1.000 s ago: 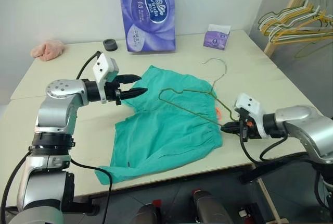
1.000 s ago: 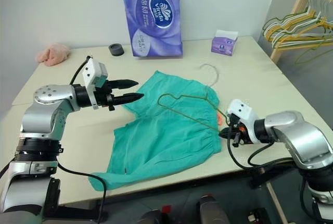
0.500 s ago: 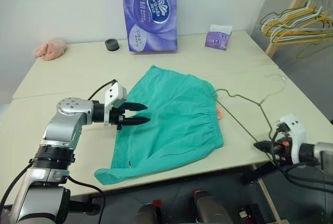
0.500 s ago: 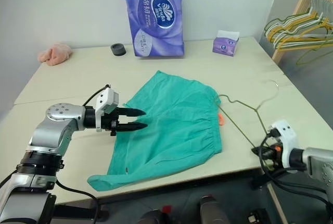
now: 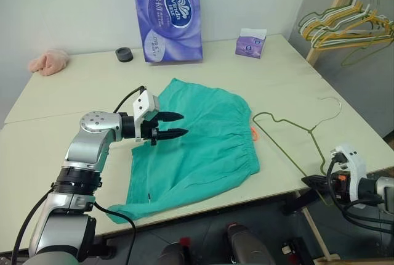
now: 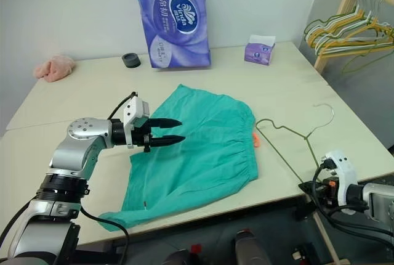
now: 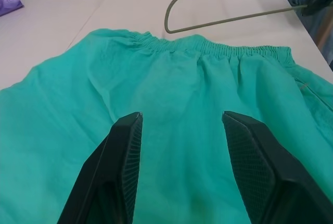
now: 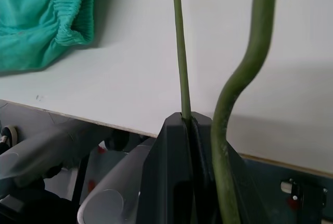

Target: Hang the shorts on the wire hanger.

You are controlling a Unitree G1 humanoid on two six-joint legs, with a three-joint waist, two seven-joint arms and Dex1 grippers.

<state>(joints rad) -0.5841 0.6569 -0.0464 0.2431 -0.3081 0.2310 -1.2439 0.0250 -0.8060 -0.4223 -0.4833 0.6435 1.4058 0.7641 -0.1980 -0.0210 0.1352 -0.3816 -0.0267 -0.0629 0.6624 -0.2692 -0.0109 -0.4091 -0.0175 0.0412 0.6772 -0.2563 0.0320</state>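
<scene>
The teal-green shorts (image 5: 197, 145) lie flat on the table (image 5: 74, 101), gathered waistband toward the right with a small orange tag (image 5: 253, 132). My left gripper (image 5: 180, 125) hovers open just above their left part; in the left wrist view its black fingers (image 7: 122, 156) stand apart over the fabric (image 7: 177, 88). The thin olive wire hanger (image 5: 295, 129) lies on the table right of the shorts, hook at the far right. My right gripper (image 5: 311, 182) sits at the table's front right edge, shut on the hanger's corner (image 8: 182, 78).
A purple tissue pack (image 5: 166, 15) stands at the back, a small black roll (image 5: 124, 54) to its left and a small purple tissue box (image 5: 249, 44) to its right. A pink cloth lump (image 5: 46, 61) lies far left. Bunched yellow and green hangers (image 5: 345, 24) hang on a wooden rack.
My right gripper has pulled the hanger off the shorts to the right, to the table's front edge. My left gripper has come down and right over the shorts. The camera has shifted too.
</scene>
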